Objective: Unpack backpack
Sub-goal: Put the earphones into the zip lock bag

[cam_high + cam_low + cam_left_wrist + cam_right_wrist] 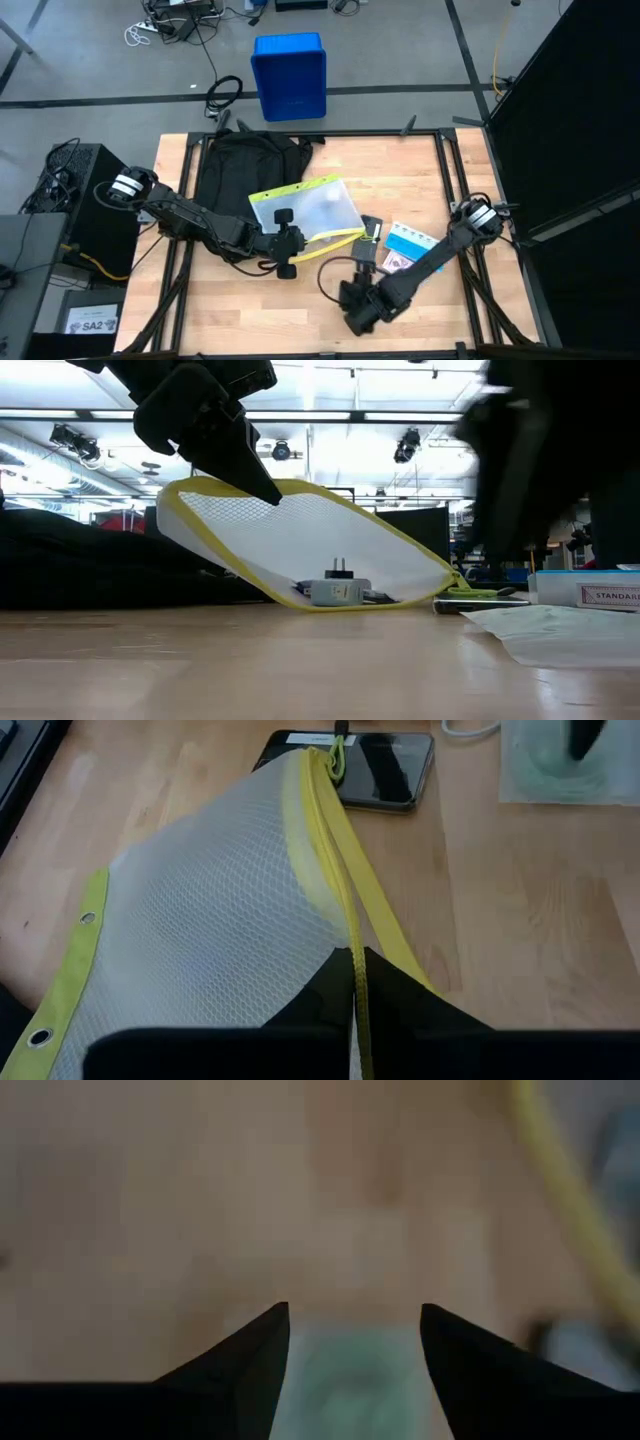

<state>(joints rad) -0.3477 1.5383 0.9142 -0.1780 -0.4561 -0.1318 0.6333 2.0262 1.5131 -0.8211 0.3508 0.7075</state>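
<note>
One white charger sits inside the mesh pouch (300,540) that the left gripper's (355,982) jaws pinch; right gripper's (355,1330) jaws spread

My overhead camera looks straight down on the whole tabletop (420,170) and both arms. My low camera sits at tabletop height, facing level into the room. My left wrist camera looks close down on the mesh pouch (210,940), also seen overhead and low. My right wrist camera hangs very near the wood.
</note>
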